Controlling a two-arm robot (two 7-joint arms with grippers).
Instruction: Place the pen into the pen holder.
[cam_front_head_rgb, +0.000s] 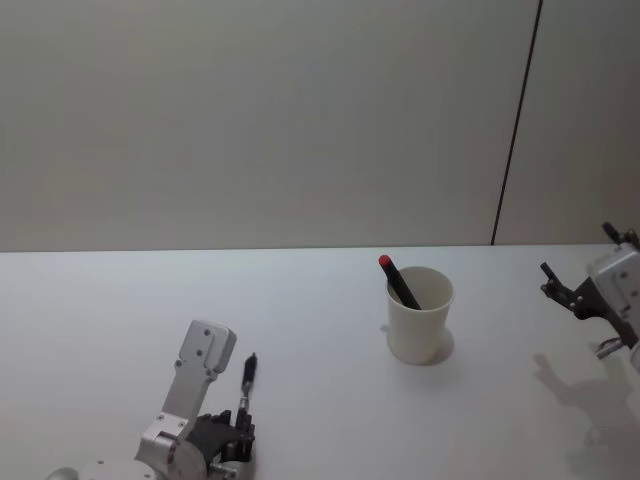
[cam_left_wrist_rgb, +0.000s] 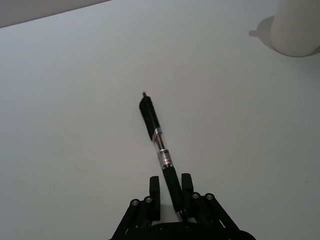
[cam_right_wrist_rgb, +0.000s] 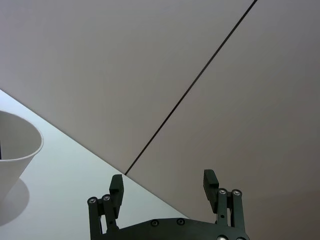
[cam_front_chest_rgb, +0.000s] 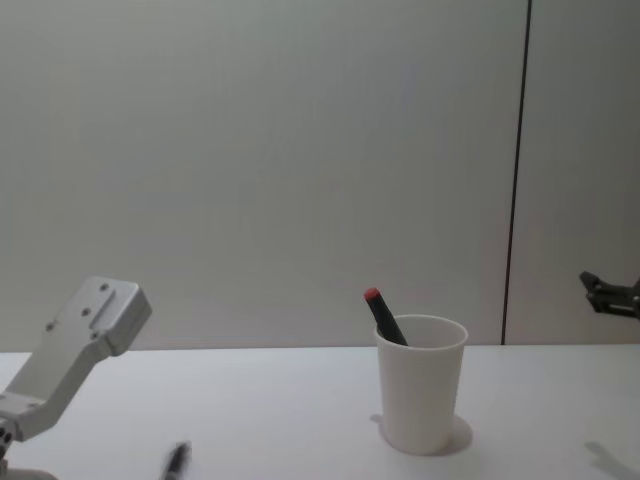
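White table (cam_front_head_rgb: 100, 300), plain grey wall (cam_front_head_rgb: 250, 120) behind, one dark vertical seam (cam_front_head_rgb: 515, 120) to the right.

Cup (cam_front_head_rgb: 420, 320): upright on the table, right of centre. A red-tipped pen (cam_front_head_rgb: 398, 282) stands in it; the chest view shows it side-on, leaning toward the robot's left.

Left gripper (cam_left_wrist_rgb: 171, 186): low at the near left of the table, open around the lower end of a black pen (cam_left_wrist_rgb: 157, 137). The cup is well apart from it, to the robot's right and farther out. The left wrist view supplies the finger detail, with one finger (cam_left_wrist_rgb: 186, 184) on each side of the barrel and the clear mid-section above them. The head view shows the pen pointing away from the robot.

Right gripper (cam_right_wrist_rgb: 163, 180): raised at the table's right edge, fingers spread, holding nothing, apart from the cup.
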